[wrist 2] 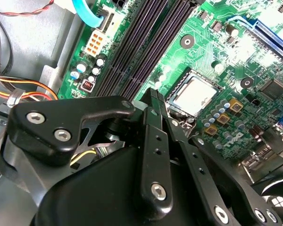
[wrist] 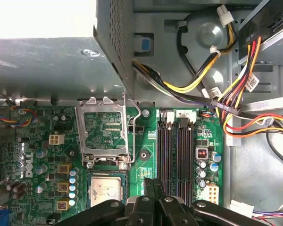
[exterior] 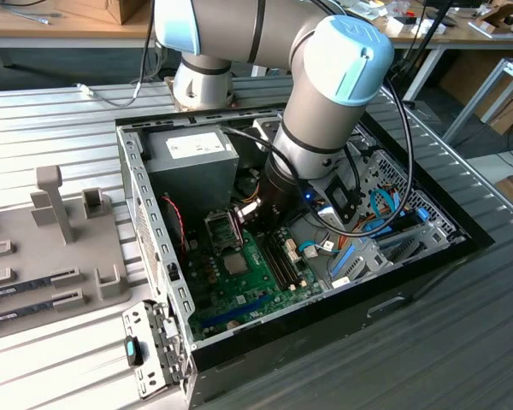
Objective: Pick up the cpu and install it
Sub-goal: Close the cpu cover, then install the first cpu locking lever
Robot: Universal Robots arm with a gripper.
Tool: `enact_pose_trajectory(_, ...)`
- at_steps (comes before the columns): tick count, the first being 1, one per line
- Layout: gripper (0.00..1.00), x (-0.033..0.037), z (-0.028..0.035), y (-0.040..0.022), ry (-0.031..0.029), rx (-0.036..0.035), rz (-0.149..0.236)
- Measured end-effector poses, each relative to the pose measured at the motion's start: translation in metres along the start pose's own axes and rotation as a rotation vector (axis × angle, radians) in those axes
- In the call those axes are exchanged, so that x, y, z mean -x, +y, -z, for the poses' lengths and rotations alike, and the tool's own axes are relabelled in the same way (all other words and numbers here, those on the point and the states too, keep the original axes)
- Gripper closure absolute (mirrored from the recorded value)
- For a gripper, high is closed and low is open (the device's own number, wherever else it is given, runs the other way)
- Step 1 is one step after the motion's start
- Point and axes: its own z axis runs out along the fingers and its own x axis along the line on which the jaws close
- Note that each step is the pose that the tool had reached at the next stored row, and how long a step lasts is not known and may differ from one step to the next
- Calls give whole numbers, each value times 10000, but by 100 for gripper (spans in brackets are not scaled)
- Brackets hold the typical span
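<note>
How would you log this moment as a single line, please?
cpu: lying in socket | load frame: open | gripper: shut, empty, above motherboard between cpu and memory slots

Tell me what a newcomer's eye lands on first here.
The grey arm reaching down into the open computer case in the exterior view. Next, the green motherboard, where the silvery cpu lies in its socket with the metal retention frame flipped open; the black gripper sits close beside it.
</note>
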Motion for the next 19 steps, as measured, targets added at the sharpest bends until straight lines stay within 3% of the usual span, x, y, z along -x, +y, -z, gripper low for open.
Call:
enact_pose_trajectory(8,89,0,1,0,1,3,1)
enact_pose_trajectory(9,89,1,1,-1,-1,195,9)
enact_pose_trajectory(10,89,0,1,-1,-5,458,15)
enact_pose_trajectory(11,89,0,1,-2,-5,637,22)
enact_pose_trajectory(13,89,0,1,-2,-13,1241,41)
enact_pose_trajectory(15,89,0,0,-2,-16,1629,54)
enact_pose_trajectory(16,89,1,-1,-2,-17,1743,68)
enact_pose_trajectory(19,89,9,-15,-1,19,1857,411)
